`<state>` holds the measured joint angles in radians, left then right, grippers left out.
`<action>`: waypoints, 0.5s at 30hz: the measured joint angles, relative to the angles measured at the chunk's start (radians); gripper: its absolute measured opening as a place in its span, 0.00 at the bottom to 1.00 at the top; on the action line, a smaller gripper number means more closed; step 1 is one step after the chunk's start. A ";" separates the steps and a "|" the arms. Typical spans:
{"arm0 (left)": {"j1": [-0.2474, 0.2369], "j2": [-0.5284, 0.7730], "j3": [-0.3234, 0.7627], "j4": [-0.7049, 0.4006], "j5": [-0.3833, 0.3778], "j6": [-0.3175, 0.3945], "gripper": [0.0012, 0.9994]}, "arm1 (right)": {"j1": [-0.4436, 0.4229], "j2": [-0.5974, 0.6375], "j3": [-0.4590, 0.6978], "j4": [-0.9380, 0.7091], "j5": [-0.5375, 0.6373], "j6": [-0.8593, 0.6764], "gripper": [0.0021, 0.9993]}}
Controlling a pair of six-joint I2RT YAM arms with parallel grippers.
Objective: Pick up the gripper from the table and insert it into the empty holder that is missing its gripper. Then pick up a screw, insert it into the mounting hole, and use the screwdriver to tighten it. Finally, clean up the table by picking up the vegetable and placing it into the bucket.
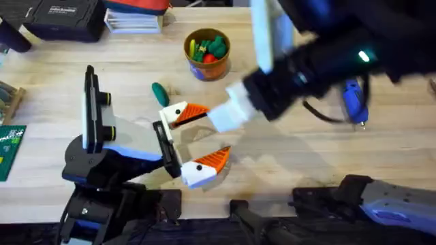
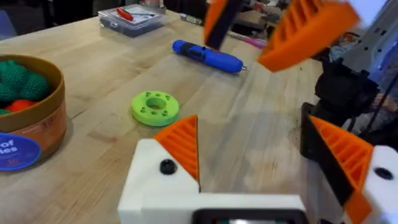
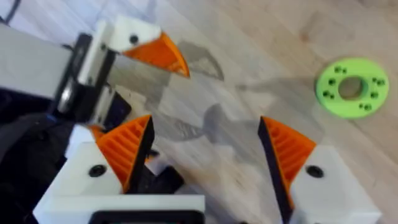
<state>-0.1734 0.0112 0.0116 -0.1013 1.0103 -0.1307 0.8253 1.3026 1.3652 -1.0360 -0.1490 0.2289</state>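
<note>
My left gripper stands open over the table's middle. Both its white holder fingers carry an orange gripper tip. A dark screw head sits in one finger's mounting hole. My right gripper hangs open just beside the far tip, holding nothing. The blue screwdriver lies at the right. A dark green vegetable lies left of the far finger. The tan bucket stands behind, with toy produce inside.
A flat light green disc lies on the wood near the grippers. A clear box and a black case sit along the back edge. A green circuit board lies at the left edge.
</note>
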 joint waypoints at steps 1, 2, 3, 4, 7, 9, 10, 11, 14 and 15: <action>0.000 0.000 0.000 0.000 0.000 0.000 0.99 | -0.002 -0.039 -0.040 0.003 0.002 0.004 0.99; 0.000 0.000 0.000 0.000 0.000 0.000 0.99 | -0.006 -0.215 -0.179 0.025 -0.003 0.015 0.99; 0.000 0.000 0.000 0.000 0.000 0.000 0.99 | -0.007 -0.261 -0.209 0.029 -0.008 0.017 0.99; 0.000 0.000 0.000 0.000 0.000 0.000 0.99 | -0.007 -0.315 -0.242 0.038 -0.013 0.018 0.99; 0.000 0.000 0.000 0.000 0.000 0.000 0.99 | -0.008 -0.467 -0.332 0.050 -0.033 0.023 0.99; 0.000 0.000 0.000 0.000 0.000 0.000 0.99 | -0.008 -0.553 -0.382 0.060 -0.062 0.018 0.99; 0.000 0.000 0.000 0.000 0.000 0.000 0.99 | -0.008 -0.593 -0.407 0.067 -0.089 0.005 0.99; 0.000 0.000 0.000 0.000 0.000 0.000 0.99 | -0.008 -0.623 -0.425 0.070 -0.113 -0.011 0.99; 0.000 0.000 0.000 0.000 0.000 0.000 0.99 | -0.008 -0.694 -0.464 0.069 -0.180 -0.072 0.99; 0.000 0.000 0.000 0.000 0.000 0.000 0.99 | -0.008 -0.711 -0.472 0.069 -0.194 -0.090 0.99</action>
<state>-0.1734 0.0111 0.0116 -0.1015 1.0102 -0.1303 0.8169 0.5920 0.8928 -0.9665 -0.3433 0.1389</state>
